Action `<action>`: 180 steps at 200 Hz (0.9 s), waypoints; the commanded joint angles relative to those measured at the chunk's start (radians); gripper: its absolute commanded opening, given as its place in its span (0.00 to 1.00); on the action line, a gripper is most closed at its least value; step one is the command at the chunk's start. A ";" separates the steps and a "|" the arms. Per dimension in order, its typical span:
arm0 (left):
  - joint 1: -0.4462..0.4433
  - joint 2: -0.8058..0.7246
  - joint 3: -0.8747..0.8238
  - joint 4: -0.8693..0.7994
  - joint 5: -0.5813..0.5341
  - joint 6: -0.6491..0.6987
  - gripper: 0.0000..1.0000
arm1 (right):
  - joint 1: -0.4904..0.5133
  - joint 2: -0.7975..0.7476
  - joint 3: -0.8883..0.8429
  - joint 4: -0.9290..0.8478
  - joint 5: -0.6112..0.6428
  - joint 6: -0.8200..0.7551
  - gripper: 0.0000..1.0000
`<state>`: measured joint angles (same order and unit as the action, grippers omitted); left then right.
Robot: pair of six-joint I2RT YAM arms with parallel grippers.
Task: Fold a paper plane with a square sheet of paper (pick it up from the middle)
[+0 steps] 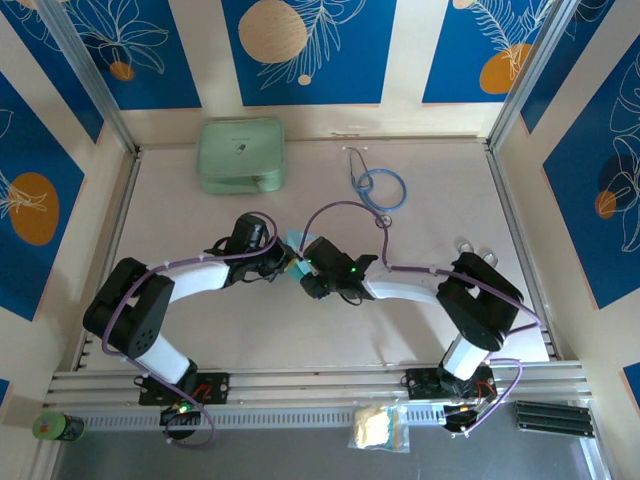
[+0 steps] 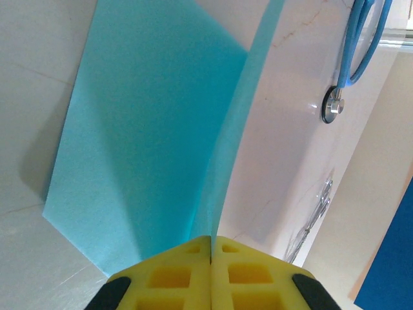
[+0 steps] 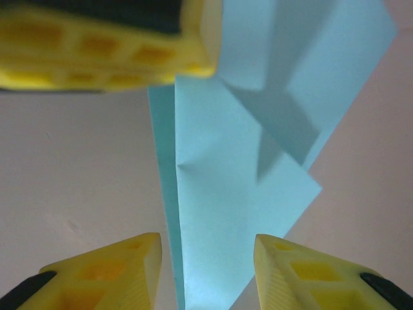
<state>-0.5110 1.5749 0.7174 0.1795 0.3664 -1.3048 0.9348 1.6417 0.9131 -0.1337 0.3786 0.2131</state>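
A: Where's the sheet of paper (image 2: 148,129) rn?
B: Middle of the counter (image 1: 300,340), betw. the two arms, partly folded. The left claw (image 2: 211,248) is clamped tight on one edge, w/ paper standing up from it.
A: And the right claw (image 3: 206,244)?
B: Fingers apart, one each side of the folded strip, not touching it afaict.
A: So the step is pinching the crease?
B: Prob. Line the layers' edges up first, then close exactly on the fold line. Left shouldn't let go. Thin paper, so go slow or the crease skews.
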 commanded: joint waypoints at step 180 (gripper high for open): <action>0.033 -0.030 -0.064 0.082 -0.010 -0.089 0.27 | 0.014 0.052 -0.036 0.073 0.123 -0.072 0.16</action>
<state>-0.5064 1.5791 0.6769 0.2764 0.3695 -1.4044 0.9546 1.6993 0.9047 -0.0998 0.5167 0.1848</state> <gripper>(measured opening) 0.229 0.178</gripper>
